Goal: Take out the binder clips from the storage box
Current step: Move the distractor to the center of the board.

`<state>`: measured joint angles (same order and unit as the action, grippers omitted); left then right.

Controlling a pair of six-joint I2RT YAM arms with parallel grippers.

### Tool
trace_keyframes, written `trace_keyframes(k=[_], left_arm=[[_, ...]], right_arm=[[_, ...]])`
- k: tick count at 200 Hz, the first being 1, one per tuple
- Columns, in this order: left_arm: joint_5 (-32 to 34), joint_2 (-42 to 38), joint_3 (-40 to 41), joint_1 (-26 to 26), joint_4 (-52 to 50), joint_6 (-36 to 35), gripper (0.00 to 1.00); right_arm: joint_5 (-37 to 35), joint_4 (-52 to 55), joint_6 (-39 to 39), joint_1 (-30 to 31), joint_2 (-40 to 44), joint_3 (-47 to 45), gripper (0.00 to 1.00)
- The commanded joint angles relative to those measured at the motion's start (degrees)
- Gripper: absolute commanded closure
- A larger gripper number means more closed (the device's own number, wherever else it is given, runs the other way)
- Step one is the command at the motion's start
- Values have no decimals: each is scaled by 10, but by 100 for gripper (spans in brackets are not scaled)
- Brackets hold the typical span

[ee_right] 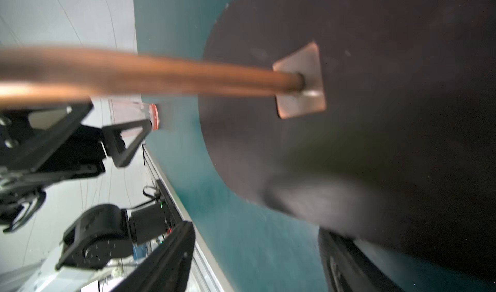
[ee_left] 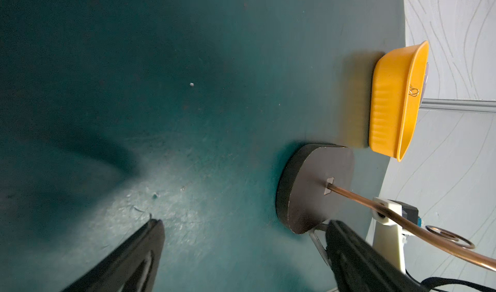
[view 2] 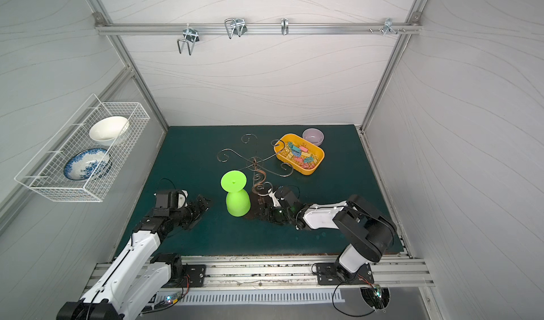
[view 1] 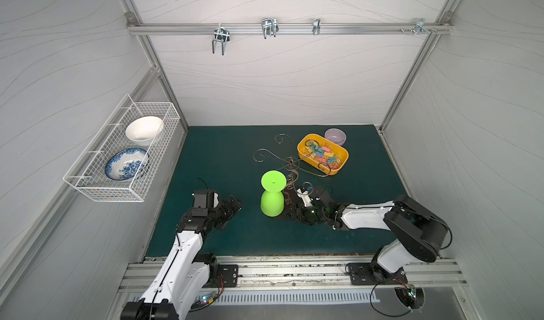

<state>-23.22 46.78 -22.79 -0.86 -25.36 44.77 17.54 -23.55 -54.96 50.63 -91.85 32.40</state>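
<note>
A: Top views: task progress?
B: No clip shows outside. Binder clips (view 1: 323,155) lie in the storage box (view 1: 301,150), just beside the wire stand (view 1: 290,164). Left gripper (ee_left: 244,222): fingers wide, empty. Right gripper (ee_right: 256,227), at the stand's base: fingers apart, nothing visibly held.

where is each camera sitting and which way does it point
both top views: high over the front edge, looking down on the table; left arm and right arm show.
left wrist: low over the table, facing the yellow box and stand base; open left gripper shows.
right wrist: close to the stand base; open right gripper shows, left arm behind.
shared: both wrist views show the stand base.
</note>
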Motion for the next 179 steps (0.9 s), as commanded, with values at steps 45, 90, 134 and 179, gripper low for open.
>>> trace_keyframes(k=[45, 90, 134, 179], left_arm=[[-20, 29, -26, -6, 15, -4, 1], [-19, 39, -18, -17, 30, 7, 2], [-16, 62, -18, -29, 44, 10, 2], [-17, 89, -27, -37, 54, 4, 2]], right_arm=[[-77, -20, -39, -10, -119, 55, 24], [-34, -22, -42, -55, -191, 119, 24], [-13, 58, 0, -89, -253, 232, 25], [9, 141, 25, -117, -323, 363, 26]])
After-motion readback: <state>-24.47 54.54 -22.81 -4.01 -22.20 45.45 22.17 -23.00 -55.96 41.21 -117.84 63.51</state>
